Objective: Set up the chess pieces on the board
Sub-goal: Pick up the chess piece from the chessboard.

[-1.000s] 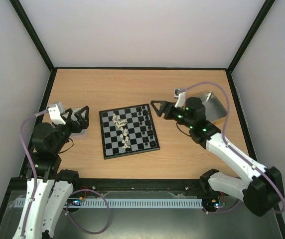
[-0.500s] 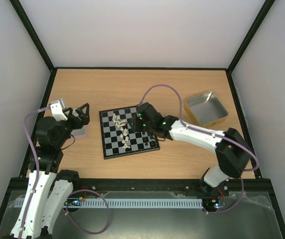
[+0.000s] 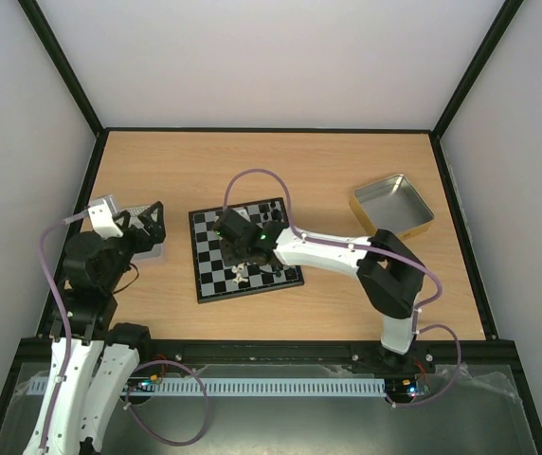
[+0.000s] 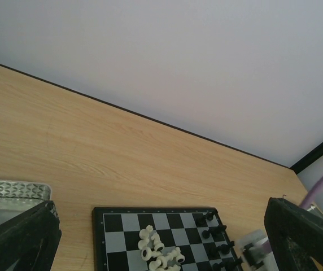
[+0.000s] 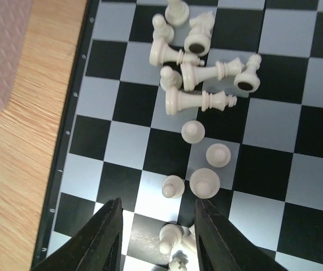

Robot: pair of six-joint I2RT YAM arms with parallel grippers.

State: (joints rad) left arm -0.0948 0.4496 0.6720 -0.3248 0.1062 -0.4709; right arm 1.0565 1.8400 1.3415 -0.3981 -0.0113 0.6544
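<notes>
Straddles a few cream-white chess pieces [image 5: 175, 234] with the right fingers [image 5: 108, 237], partly parted; cannot tell whether clamped on one. Hovers over the board [image 5: 263, 169] at the middle of the desk [image 3: 347, 161], more white pieces toppled nearby, black ones [image 4: 215, 231] along one edge. Spreads the left fingers [image 4: 20, 237] wide, grasping nothing, above a tin [image 4: 9, 189] near the desk's left edge.

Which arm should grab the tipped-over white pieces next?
Right. The right pincer hangs just over the white pieces on the board, jaws apart. The left pincer sits off the board, beside a metal tin.
</notes>
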